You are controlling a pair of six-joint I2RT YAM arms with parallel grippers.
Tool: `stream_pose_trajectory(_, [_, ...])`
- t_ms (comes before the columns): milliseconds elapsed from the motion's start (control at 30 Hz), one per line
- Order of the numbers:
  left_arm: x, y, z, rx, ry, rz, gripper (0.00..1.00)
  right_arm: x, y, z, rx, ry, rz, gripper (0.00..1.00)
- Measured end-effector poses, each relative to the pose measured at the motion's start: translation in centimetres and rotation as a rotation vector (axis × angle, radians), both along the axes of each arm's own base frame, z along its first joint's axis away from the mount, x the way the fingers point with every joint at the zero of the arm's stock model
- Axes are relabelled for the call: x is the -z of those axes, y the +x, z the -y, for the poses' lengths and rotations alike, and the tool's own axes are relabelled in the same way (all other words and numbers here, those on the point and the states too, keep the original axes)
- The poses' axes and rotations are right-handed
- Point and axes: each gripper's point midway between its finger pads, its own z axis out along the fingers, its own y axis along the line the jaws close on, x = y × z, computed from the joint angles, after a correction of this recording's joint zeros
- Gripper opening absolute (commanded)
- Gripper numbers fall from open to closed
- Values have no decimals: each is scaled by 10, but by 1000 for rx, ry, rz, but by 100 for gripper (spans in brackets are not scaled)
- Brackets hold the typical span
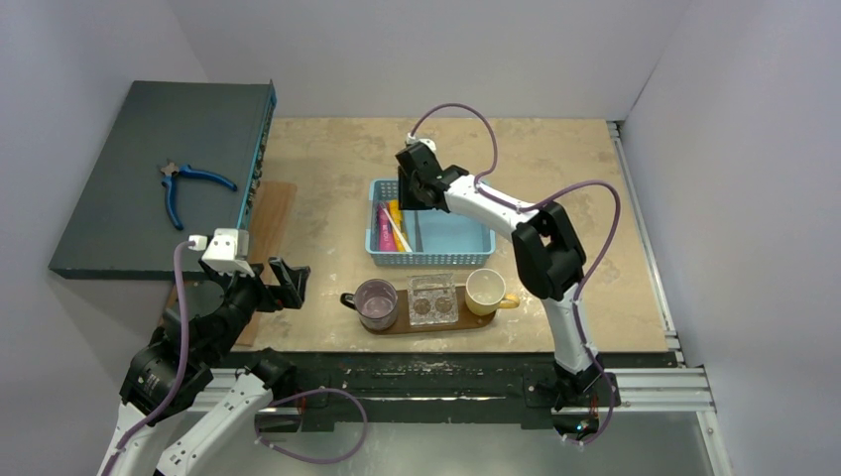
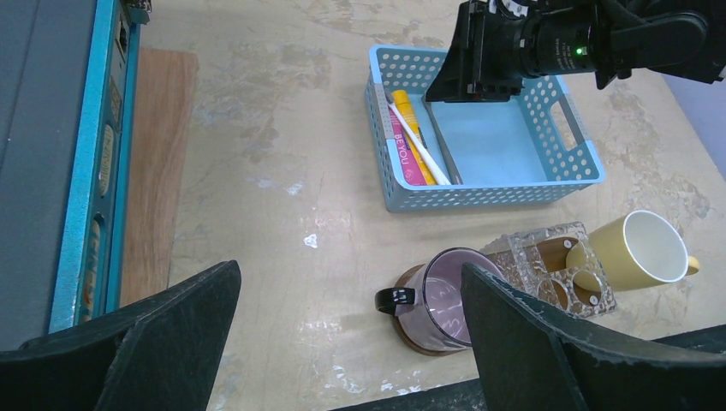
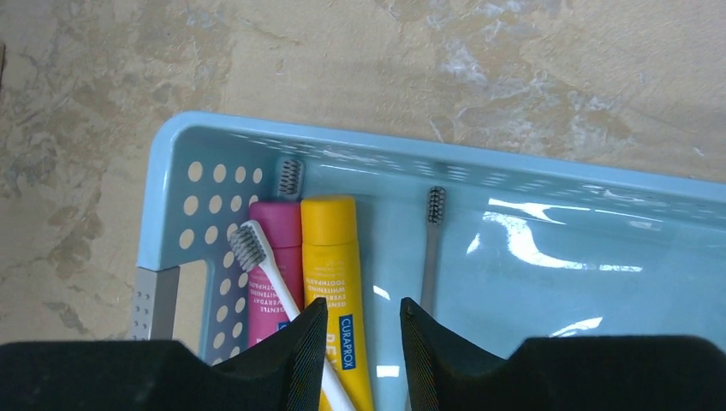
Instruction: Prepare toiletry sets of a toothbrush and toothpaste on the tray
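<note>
The blue basket (image 1: pixel 431 260) holds a white toothbrush (image 3: pixel 274 278), which lies slanted over a pink toothpaste tube (image 3: pixel 278 223). A yellow toothpaste tube (image 3: pixel 334 248) sits beside them, and a grey toothbrush (image 3: pixel 431 257) rests further right. My right gripper (image 3: pixel 363 301) hovers over the basket's left half, open by a narrow gap above the yellow tube, gripping nothing. The dark brown tray (image 1: pixel 402 327) lies near the table's front edge. Left of it, my left gripper (image 2: pixel 349 270) stands wide open and empty above the table.
A purple glass mug (image 1: pixel 376 302), a clear glass holder (image 1: pixel 432 297) and a yellow cup (image 1: pixel 486 290) stand on the tray. Blue-handled pliers (image 1: pixel 183 183) rest on a dark box (image 1: pixel 119 198) at the left. A wooden board (image 1: pixel 270 208) lies beside that box.
</note>
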Motion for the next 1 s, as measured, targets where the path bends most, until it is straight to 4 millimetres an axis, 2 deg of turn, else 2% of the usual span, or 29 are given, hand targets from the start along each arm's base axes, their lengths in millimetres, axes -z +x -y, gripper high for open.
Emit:
stream_pose_trajectory(100, [0, 0, 0, 0, 0, 0, 100, 6, -1, -5, -13, 13, -15, 41])
stream_pose_trajectory(367, [0, 0, 1, 3, 0, -2, 100, 41, -8, -9, -33, 4, -86, 43])
stream_pose_trajectory(833, [1, 1, 1, 4, 2, -6, 100, 35, -4, -21, -54, 45, -81, 44])
stream_pose_trajectory(1000, [1, 0, 2, 7, 0, -7, 100, 41, -3, -27, -71, 62, -91, 45])
